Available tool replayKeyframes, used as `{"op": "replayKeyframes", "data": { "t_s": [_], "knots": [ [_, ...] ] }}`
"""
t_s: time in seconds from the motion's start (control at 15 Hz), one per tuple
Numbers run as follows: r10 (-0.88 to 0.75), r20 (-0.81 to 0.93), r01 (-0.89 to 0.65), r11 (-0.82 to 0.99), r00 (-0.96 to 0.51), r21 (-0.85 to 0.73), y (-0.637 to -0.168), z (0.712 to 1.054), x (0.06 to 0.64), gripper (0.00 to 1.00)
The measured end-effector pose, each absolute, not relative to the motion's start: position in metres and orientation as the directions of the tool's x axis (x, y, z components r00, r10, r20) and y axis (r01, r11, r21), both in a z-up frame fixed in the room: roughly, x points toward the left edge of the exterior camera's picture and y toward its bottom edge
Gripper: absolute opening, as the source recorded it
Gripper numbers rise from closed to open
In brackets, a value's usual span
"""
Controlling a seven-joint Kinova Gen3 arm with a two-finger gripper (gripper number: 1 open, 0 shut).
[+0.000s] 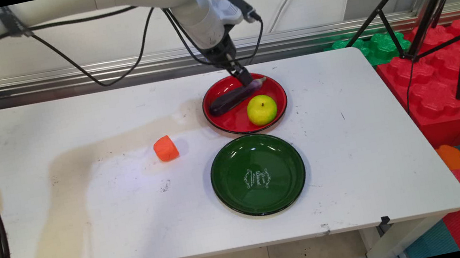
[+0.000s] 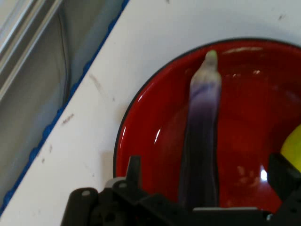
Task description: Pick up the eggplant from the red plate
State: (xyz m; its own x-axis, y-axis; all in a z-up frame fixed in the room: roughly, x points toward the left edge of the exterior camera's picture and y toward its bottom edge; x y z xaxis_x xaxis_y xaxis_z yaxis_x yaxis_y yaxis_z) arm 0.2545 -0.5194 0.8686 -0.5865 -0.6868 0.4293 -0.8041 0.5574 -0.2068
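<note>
Gripper (image 1: 245, 80) low over red plate (image 1: 229, 125), fingers spread either side of eggplant (image 1: 231, 98), not closed on it. Eggplant rests in plate's far half, beside yellow-green apple (image 1: 261, 109). Green plate (image 1: 225, 182) nearer; orange block (image 1: 166, 149) left.

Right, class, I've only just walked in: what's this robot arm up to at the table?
The arm's gripper is down over the red plate, its fingers on either side of the purple eggplant lying there. A yellow-green apple sits on the same plate beside it. A green plate stands bare nearer the camera, and an orange block rests on the white table.
</note>
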Motion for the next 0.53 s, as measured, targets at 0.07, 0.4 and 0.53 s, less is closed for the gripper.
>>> {"op": "replayKeyframes", "data": {
  "t_s": [0.07, 0.4, 0.53],
  "knots": [
    [-0.691, 0.421, -0.804, 0.558, -0.588, -0.206, -0.521, 0.865, 0.256, 1.0],
    [-0.71, 0.367, -0.797, 0.571, -0.601, -0.199, -0.531, 0.838, 0.264, 1.0],
    [-0.715, 0.35, -0.794, 0.576, -0.605, -0.195, -0.534, 0.829, 0.268, 1.0]
  ]
}}
